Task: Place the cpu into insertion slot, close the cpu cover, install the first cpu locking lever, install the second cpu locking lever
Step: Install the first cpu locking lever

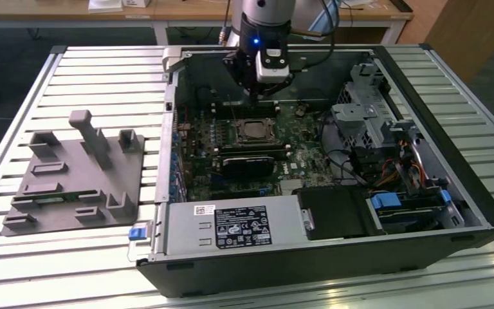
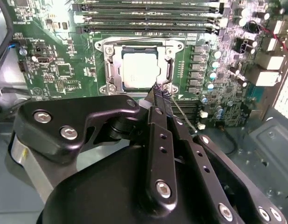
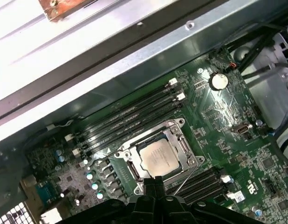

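End effector [image 2: 160, 93], closed and empty, hovers beside cover [image 2: 111, 70] framing cpu [image 2: 140, 70]; open case [image 1: 333, 257] rests on slatted surface [image 1: 101, 71].

Cpu [image 2: 140, 70] top of dull grey metal; cpu cover [image 2: 111, 70] of shiny metal; hand [image 2: 160, 91] matt black

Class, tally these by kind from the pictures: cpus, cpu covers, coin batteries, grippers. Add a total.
cpu: 1
cpu cover: 1
coin battery: 1
gripper: 1
Total: 4
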Available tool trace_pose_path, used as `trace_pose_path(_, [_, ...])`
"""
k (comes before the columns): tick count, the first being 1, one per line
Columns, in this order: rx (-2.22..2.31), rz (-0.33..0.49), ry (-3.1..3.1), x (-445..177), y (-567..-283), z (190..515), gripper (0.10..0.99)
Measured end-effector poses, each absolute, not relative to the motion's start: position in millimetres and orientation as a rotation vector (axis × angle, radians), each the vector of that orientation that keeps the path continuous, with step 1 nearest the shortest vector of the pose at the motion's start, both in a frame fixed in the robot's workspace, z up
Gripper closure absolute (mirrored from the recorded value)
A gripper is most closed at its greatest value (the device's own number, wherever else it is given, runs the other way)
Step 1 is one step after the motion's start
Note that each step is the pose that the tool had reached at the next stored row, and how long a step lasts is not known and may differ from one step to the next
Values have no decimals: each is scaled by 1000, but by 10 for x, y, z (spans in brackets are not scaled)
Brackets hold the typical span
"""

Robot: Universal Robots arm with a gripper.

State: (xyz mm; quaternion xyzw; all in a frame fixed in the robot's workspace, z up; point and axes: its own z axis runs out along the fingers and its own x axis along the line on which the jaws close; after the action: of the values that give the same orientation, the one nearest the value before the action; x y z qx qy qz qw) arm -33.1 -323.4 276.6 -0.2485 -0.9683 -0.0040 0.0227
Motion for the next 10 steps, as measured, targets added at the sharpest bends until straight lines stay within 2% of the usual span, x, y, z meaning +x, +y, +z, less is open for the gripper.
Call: trace_pose_path(10, [-571,-24,-3078,-332,-3234,2743,973])
